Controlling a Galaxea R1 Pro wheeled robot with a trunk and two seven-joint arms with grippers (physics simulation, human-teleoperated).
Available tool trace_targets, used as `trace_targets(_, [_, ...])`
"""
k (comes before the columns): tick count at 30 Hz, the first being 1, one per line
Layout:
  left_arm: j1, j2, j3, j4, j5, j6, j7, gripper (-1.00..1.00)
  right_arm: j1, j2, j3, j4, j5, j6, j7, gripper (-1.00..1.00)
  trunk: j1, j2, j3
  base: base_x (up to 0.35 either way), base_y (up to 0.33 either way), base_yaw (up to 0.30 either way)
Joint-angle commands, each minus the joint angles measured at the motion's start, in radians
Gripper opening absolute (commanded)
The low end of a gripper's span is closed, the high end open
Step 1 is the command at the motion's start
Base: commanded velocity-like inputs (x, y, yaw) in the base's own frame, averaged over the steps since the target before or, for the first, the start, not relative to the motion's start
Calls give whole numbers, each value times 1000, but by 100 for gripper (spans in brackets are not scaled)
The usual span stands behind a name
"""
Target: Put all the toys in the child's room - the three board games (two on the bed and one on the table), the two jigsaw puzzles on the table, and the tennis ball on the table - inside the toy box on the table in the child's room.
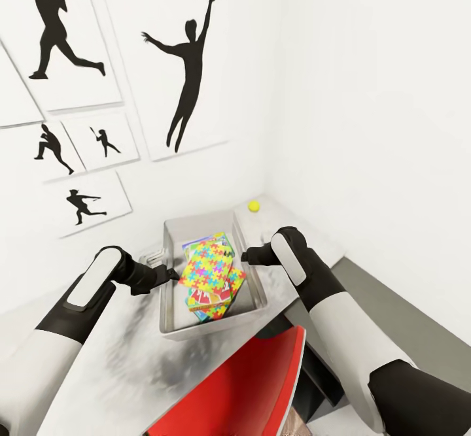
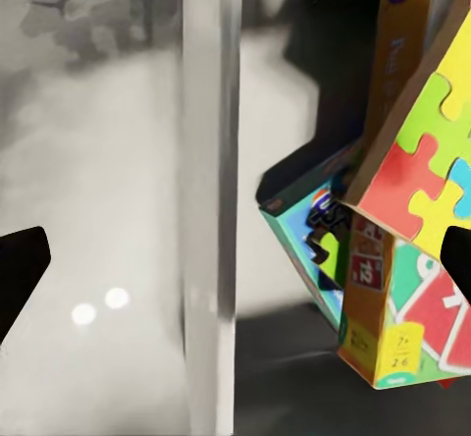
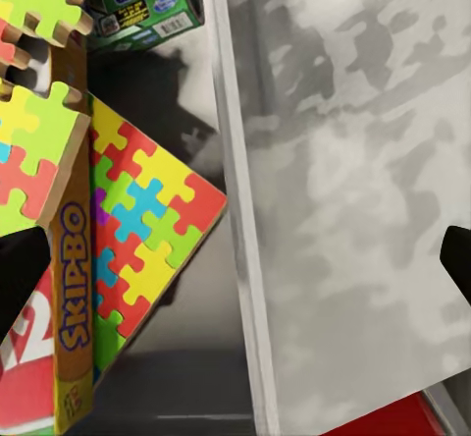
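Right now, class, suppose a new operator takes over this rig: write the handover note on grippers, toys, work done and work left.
Left gripper: open, empty, at the toy box's left wall.
Right gripper: open, empty, straddling the box's right wall.
In the box: one jigsaw puzzle lying tilted on top, with board game boxes and the other puzzle stacked beneath; the exact count of games is hard to tell.
Still out: the tennis ball, on the table near the wall corner, beyond the box.
Left to do: probably reach the right arm to the ball, drop it in the box, then confirm all three games are inside.
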Motion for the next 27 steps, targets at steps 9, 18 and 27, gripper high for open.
trace_targets(9, [-1, 2, -2, -2, 10, 0, 10, 100, -1, 0, 2, -1, -9, 2, -10, 100, 1, -2, -16, 0, 0, 0])
trace_targets(18, [-1, 2, -2, -4, 10, 0, 10, 100, -1, -2, 2, 1, -7, 2, -10, 100, 1, -2, -19, 0, 0, 0])
trace_targets(27, [-1, 2, -2, -5, 10, 0, 8, 100, -1, 0, 0, 78, 1, -1, -10, 100, 1, -2, -19, 0, 0, 0])
